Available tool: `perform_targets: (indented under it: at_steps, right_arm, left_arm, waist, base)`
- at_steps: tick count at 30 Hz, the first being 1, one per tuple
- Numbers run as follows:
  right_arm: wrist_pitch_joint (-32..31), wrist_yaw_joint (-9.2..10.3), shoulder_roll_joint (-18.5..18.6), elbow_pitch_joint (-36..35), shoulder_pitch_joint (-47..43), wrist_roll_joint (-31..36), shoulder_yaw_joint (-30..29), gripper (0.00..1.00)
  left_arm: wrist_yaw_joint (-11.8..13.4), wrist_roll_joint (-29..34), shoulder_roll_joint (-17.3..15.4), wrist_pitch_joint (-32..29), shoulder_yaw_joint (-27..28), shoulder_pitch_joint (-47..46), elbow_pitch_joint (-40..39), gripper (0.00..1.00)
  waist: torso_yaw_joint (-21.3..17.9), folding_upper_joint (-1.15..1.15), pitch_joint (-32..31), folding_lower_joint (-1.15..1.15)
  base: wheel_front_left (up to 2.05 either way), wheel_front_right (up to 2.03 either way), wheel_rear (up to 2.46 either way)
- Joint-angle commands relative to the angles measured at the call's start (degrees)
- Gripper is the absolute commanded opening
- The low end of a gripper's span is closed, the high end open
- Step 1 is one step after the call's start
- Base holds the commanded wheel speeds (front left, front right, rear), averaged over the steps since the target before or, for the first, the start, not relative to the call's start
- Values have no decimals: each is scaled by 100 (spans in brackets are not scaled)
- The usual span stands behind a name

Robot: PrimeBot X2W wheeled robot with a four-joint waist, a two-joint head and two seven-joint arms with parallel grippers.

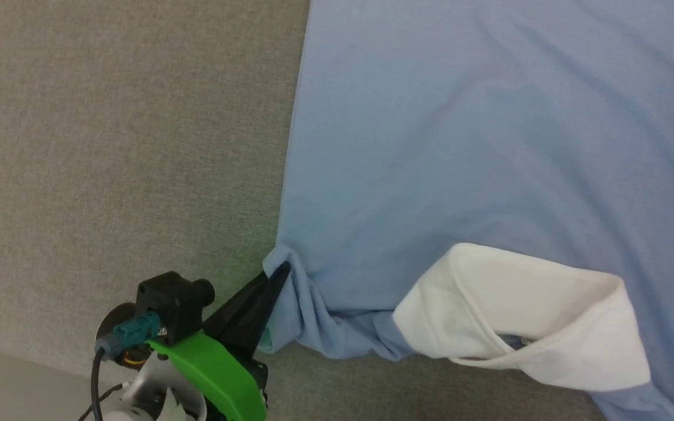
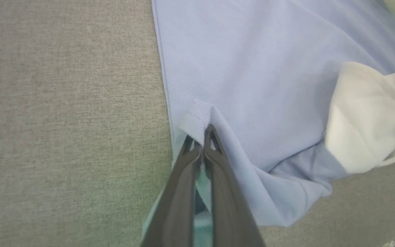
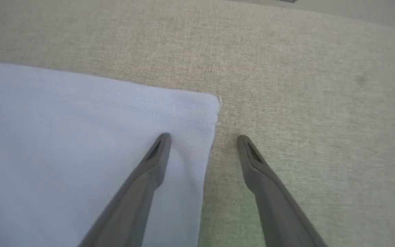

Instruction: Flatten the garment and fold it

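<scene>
The garment (image 1: 466,152) is a light blue shirt spread over the grey cloth surface, filling the right of the head view. Its white collar (image 1: 524,316) lies turned over near the bottom right. My left gripper (image 1: 281,272) is shut on a bunched fold of the garment's near left edge; in the left wrist view the garment (image 2: 252,68) puckers around my left gripper (image 2: 201,135). My right gripper (image 3: 202,137) stands open over a stitched corner of the garment (image 3: 81,137), one finger above the fabric and the other above the bare surface.
Grey woven cloth surface (image 1: 114,152) stretches to the left of the shirt and continues past the shirt's corner (image 3: 321,85). A paler strip (image 1: 9,386) shows at the lower left, beyond the surface's front edge.
</scene>
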State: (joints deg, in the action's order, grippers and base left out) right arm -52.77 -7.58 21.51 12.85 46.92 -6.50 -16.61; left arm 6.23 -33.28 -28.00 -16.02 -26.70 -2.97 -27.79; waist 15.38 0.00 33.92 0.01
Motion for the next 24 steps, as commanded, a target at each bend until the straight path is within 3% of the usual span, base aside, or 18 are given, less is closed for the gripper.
perform_targets:
  at_steps: [1,2,3,9,16,20,24]
  right_arm:
    - [-108,9,-73,83,46,76,-42,100]
    - [-203,9,-90,116,21,82,-14,38]
    - [-231,9,-96,119,20,87,-39,0]
    - [-134,9,-53,108,-14,65,-126,0]
    - [372,9,-73,8,-300,-270,-330,0]
    - [622,9,-19,-271,-1053,-556,-496,0]
    - [654,9,-228,-752,-2185,-840,-898,0]
  left_arm:
    - [-39,59,52,54,-3,-135,36,0]
    - [-41,58,60,64,-8,-144,55,0]
    - [-40,57,63,74,-5,-147,69,0]
    - [-7,45,51,157,58,-120,158,0]
    - [71,-20,-34,240,187,79,215,0]
    - [121,-2,-82,445,330,199,204,0]
    - [198,1,-108,687,490,380,247,0]
  waist:
    - [302,0,297,-1]
    - [309,0,301,-1]
    - [310,0,302,-1]
    - [148,0,114,-1]
    - [-356,0,-537,-1]
    - [-646,0,-1048,-1]
    - [-938,0,-1500,-1]
  base:
    - [0,0,0]
    - [0,0,0]
    - [0,0,0]
    - [0,0,0]
    - [0,0,0]
    - [0,0,0]
    - [0,0,0]
